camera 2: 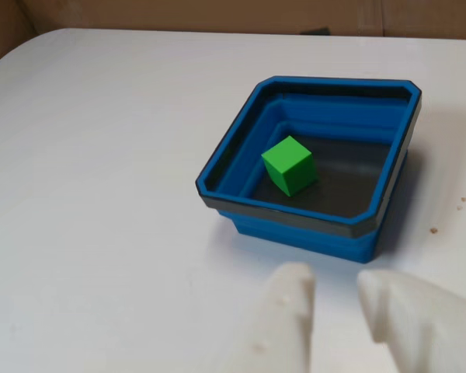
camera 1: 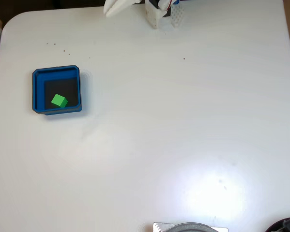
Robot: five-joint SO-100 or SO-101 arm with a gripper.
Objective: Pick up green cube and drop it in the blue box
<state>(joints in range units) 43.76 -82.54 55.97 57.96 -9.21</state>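
Note:
The green cube (camera 1: 59, 100) lies inside the blue box (camera 1: 37, 92), on its dark floor near the front wall in the fixed view. From the other view, the green cube (camera 2: 289, 165) rests tilted on the floor of the blue box (camera 2: 311, 227), toward its left wall. My white gripper (camera 1: 110, 9) is at the table's far edge in the fixed view, well away from the box. In the other view my gripper (camera 2: 334, 280) sits below the box, its two white fingers (camera 2: 283, 318) apart with nothing between them.
The arm's white base (camera 1: 158, 13) stands at the top edge of the round-cornered white table (camera 1: 183, 121). A grey round object (camera 1: 191, 227) pokes in at the bottom edge. A few dark specks dot the table near the box.

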